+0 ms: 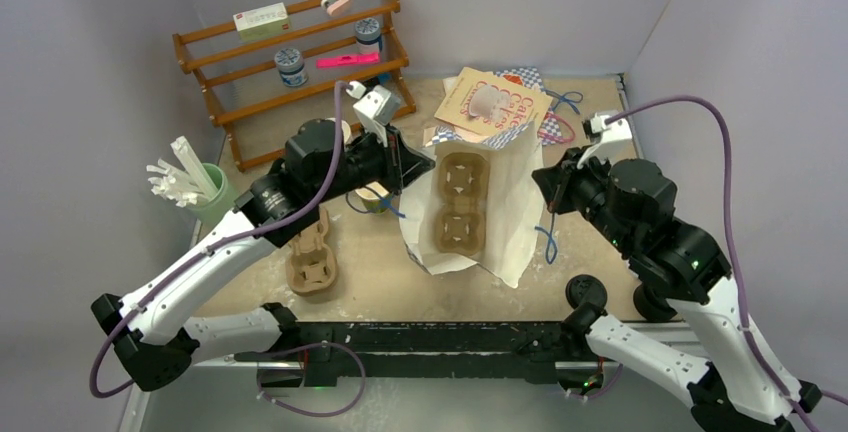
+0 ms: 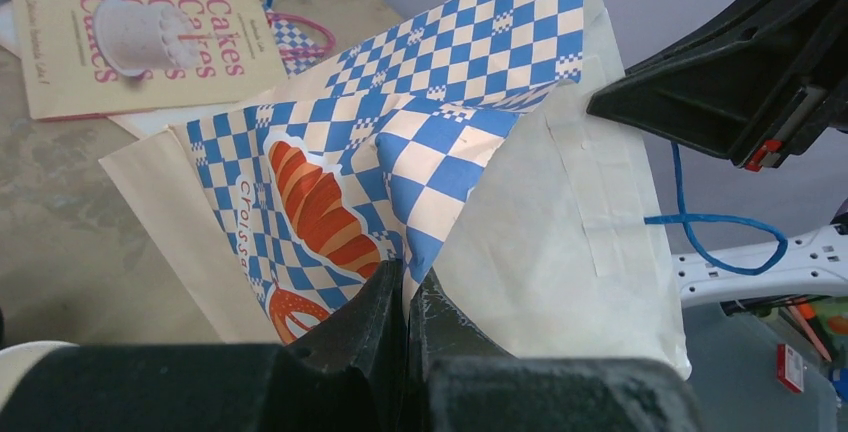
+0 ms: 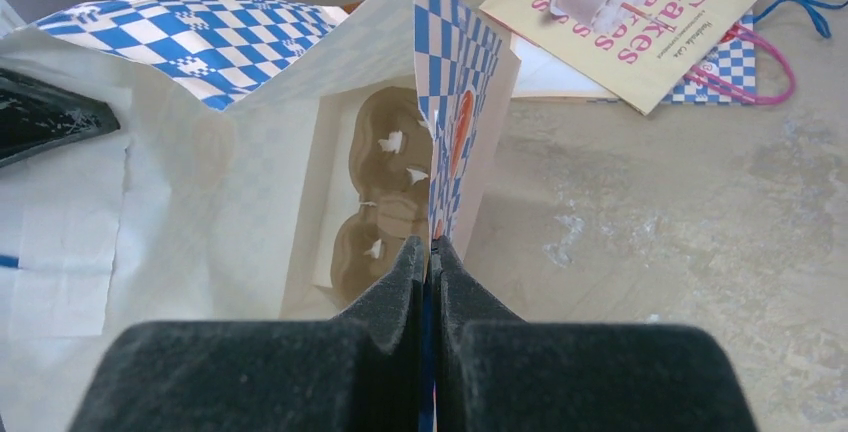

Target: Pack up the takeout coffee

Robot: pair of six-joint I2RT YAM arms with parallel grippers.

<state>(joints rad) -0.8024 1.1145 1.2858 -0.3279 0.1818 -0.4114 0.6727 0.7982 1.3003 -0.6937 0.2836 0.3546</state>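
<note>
**Bag held open from both sides, coffee cup outside it**

A paper bag (image 1: pixel 512 227) with a blue-and-white check and a croissant print stands in the middle of the surface (image 1: pixel 375 287), its mouth spread wide toward the overhead camera. The left pincer (image 2: pixel 407 290) is clamped on the bag's left rim: in the left wrist view its two fingers are pressed together with the printed paper pinched between them. The right pincer (image 3: pixel 430 252) is likewise clamped on the opposite rim, its fingers together with the checked edge of the paper running up out of them. The two arms reach in from either side, so the bag hangs open between them.

Inside the bag lies a brown pulp cup carrier (image 1: pixel 458 202) with two round wells, both without cups. A second pulp carrier (image 1: pixel 310 257) lies on the surface well left of the bag, near the left arm.

The takeout coffee (image 1: pixel 375 196) shows only as a small round cup with a brownish inside, standing on the surface just left of the bag, under the left wrist and mostly hidden by it. Its lid cannot be made out.

Behind the bag lies a cream booklet (image 1: pixel 492 102) printed "Cakes". A wooden rack (image 1: pixel 300 52) stands at the back left, and a green cup (image 1: pixel 215 202) holding white sticks sits near the left wall.
</note>
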